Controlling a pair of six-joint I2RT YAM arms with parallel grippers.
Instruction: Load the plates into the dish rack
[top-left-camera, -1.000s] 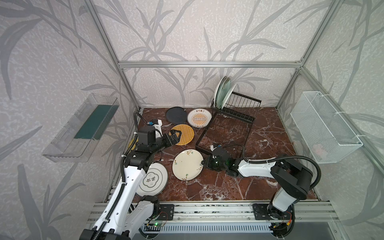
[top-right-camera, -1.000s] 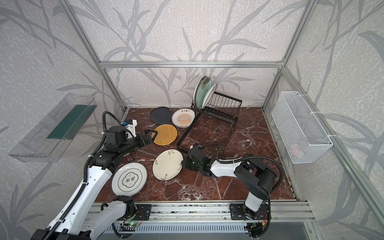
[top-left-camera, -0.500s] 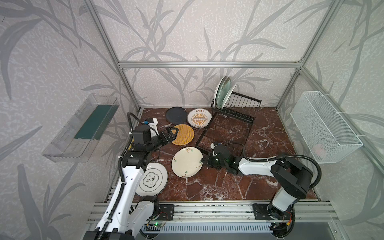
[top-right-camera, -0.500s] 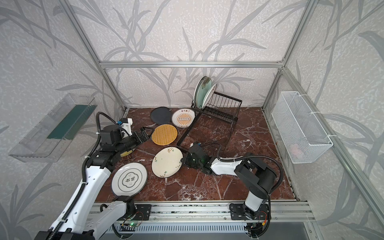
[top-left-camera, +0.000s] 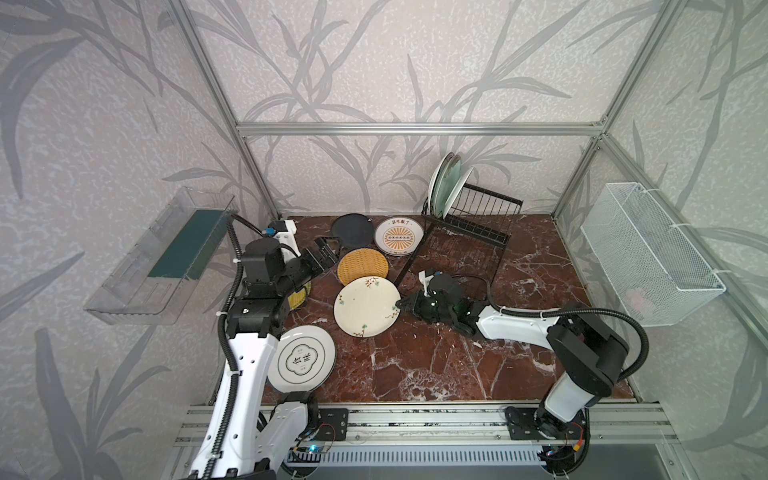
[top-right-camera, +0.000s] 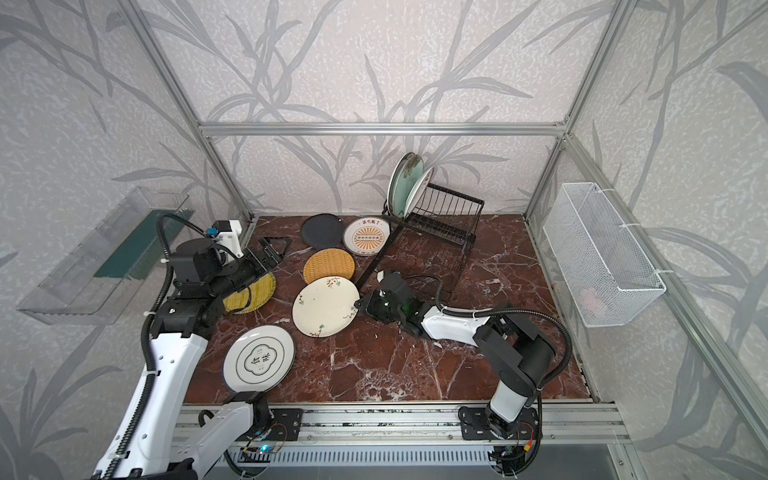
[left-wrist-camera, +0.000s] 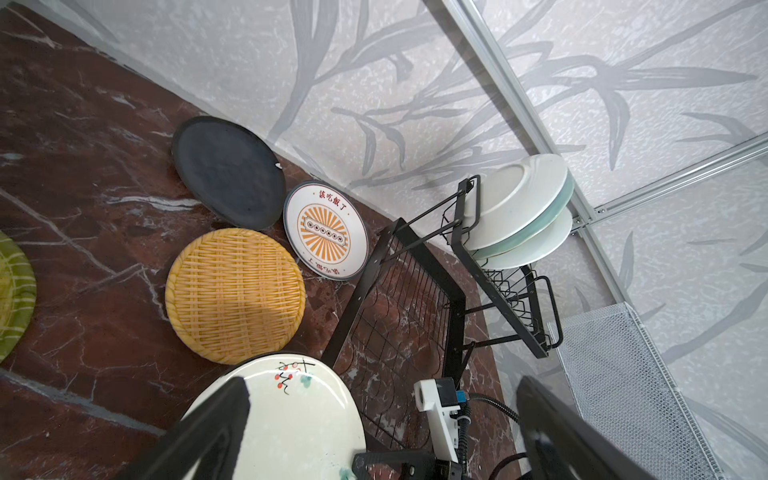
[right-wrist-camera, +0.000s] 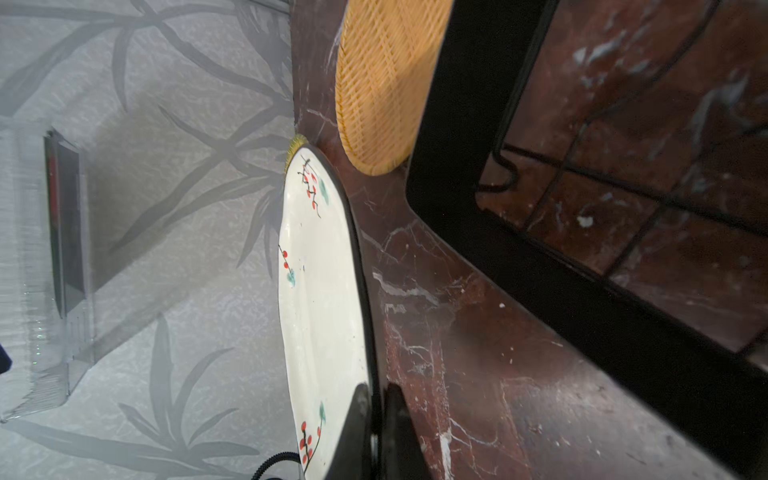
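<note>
Right jaws: pressed together on the rim of the cream floral plate (top-left-camera: 365, 305), which sits tilted over the worktop (top-left-camera: 415, 365).
Left jaws: spread wide, empty, beside the orange woven plate (top-left-camera: 363, 267).
Dish rack (top-left-camera: 467, 232): behind the right jaws; pale plates (top-left-camera: 446, 189) stand at its left end.
In the way: the rack's flat tray frame, just beside the held plate.

Robotics lab test cell: aluminium frame (top-left-camera: 415, 129) boxing in leaf-print wall panels (top-left-camera: 374, 62), red marble-look tabletop (top-left-camera: 436, 365), left arm (top-left-camera: 245, 374) and right arm (top-left-camera: 511, 328) bolted to slotted base rail (top-left-camera: 415, 419), exposed wiring (top-left-camera: 575, 444) at front edge
</note>
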